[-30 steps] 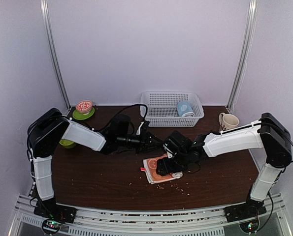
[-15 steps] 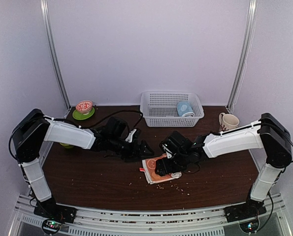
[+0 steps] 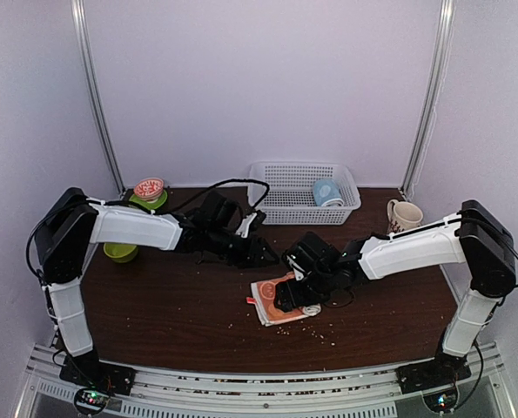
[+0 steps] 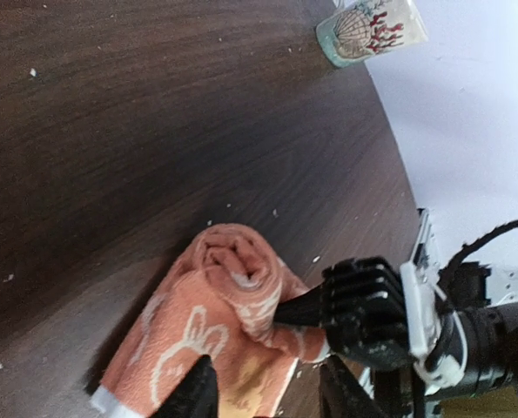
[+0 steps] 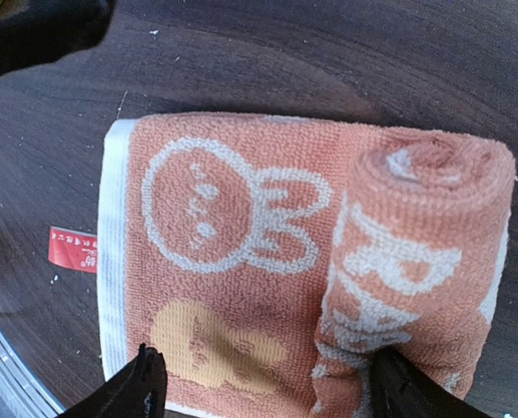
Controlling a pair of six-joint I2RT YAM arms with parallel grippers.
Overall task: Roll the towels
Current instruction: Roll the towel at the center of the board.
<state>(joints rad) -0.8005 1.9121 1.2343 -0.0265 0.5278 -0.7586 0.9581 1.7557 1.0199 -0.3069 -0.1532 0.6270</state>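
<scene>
Dark brown wooden table with pale lilac walls behind it is the workplace, and many small crumbs lie on the wood. Near the middle of this table lies the orange-red terry towel with white rabbit drawings, directly under the right gripper.

I judge that the work on this towel is about one third done. One end is wound into a tight roll, while the bigger part is flat and not yet rolled. At the back, in the white plastic basket, sits a light blue bundle. It may be the second towel, already rolled, but it is too small to be sure.

In the right wrist view the long axis of the roll goes from top to bottom, and its spiral end shows at the top. The flat part stretches to the left and ends in a white hem, with a small red label beyond it. So the roll has to travel toward that hem.

The right gripper has its jaws spread wide, one finger near the hem and one at the roll, and it pinches nothing. The left gripper hovers beside the towel on the far-left side, with its jaws a little apart and nothing between them
</scene>
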